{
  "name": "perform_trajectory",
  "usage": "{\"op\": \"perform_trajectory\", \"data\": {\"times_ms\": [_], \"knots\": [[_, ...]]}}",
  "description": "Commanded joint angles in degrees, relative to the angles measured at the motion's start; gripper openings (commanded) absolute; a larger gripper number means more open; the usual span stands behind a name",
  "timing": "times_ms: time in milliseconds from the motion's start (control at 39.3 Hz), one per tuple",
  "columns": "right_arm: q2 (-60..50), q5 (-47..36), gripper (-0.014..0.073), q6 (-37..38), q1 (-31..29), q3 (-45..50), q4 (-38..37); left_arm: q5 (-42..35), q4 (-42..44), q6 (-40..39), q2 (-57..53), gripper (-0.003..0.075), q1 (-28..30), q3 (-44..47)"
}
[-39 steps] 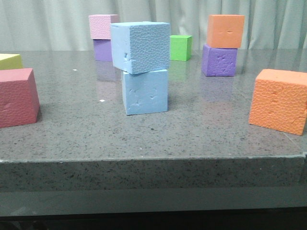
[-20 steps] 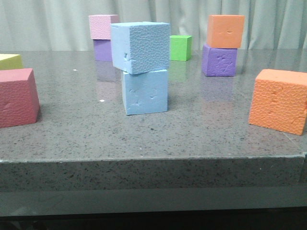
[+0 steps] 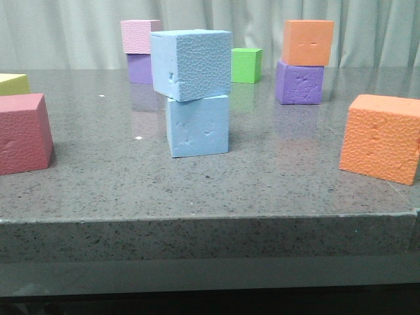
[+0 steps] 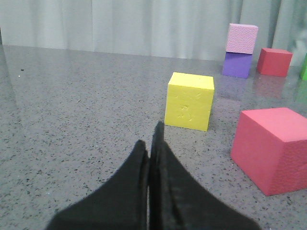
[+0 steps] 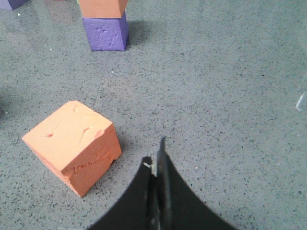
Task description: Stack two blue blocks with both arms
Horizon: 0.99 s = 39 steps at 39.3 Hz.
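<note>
Two light blue blocks stand stacked near the middle of the grey table in the front view. The pebbly-textured block (image 3: 192, 63) rests on top, twisted a little and overhanging the smooth dented block (image 3: 197, 125) beneath it. Neither gripper shows in the front view. In the left wrist view my left gripper (image 4: 150, 135) is shut with nothing in it, low over bare table short of a yellow cube (image 4: 189, 101). Seen from the right wrist, my right gripper (image 5: 156, 152) is also shut and empty, beside a lone orange cube (image 5: 73, 143).
A red cube (image 3: 23, 133) sits at the left, with the yellow cube's corner (image 3: 13, 83) behind it. A large orange cube (image 3: 382, 136) is at the right. At the back stand a pink-on-purple stack (image 3: 140, 50), a green cube (image 3: 246, 65) and an orange-on-purple stack (image 3: 303, 60).
</note>
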Motion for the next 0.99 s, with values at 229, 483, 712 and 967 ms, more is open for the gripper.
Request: {"op": "perform_trajectory", "data": {"times_ms": [229, 483, 712, 967], "knots": [[0.17, -3.96, -0.0072, -0.26, -0.18, -1.75, -1.02, -5.06, 0.02, -0.39, -0.93, -0.002, 0.06, 0.24], [0.17, -3.96, -0.0072, -0.26, -0.18, -1.75, -1.02, -5.06, 0.02, -0.39, -0.93, -0.002, 0.06, 0.24], [-0.33, -4.26, -0.0072, -1.61, -0.29, -1.75, -0.96, -5.06, 0.02, -0.39, -0.93, -0.002, 0.06, 0.24], [-6.47, -14.33, -0.0072, -24.91, -0.88, 3.24, 7.28, -5.06, 0.02, -0.39, -0.93, -0.002, 0.06, 0.24]]}}
